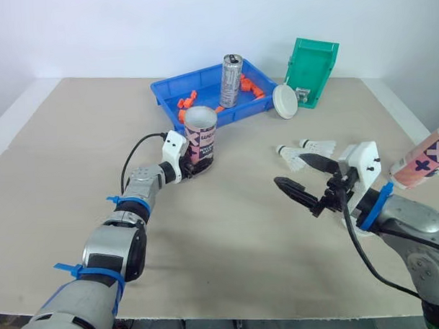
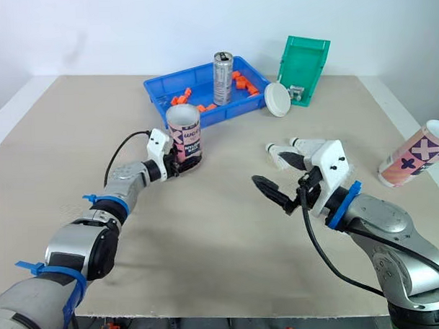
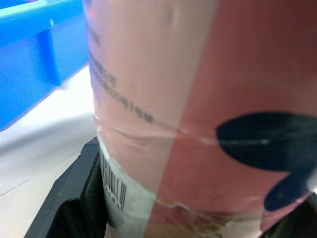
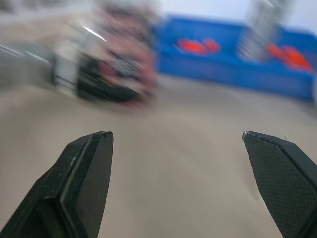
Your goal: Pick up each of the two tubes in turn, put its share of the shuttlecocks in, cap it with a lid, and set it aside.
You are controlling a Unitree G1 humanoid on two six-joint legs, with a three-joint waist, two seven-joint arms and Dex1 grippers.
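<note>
A blue tray (image 1: 166, 90) holding a silver can (image 1: 231, 80), a white lid (image 1: 285, 101) and a tipped green bin (image 1: 313, 71) line the far side of a tan table (image 1: 230, 251) before a white wall. Two shuttlecocks (image 1: 295, 156) lie just beyond the right gripper (image 1: 292, 170), its fingers spread wide. The left gripper (image 1: 193, 167) clamps the base of an upright, open-topped pink tube (image 1: 200, 138) beside the tray. A second tube (image 2: 415, 157) stands upright near the right edge.
</note>
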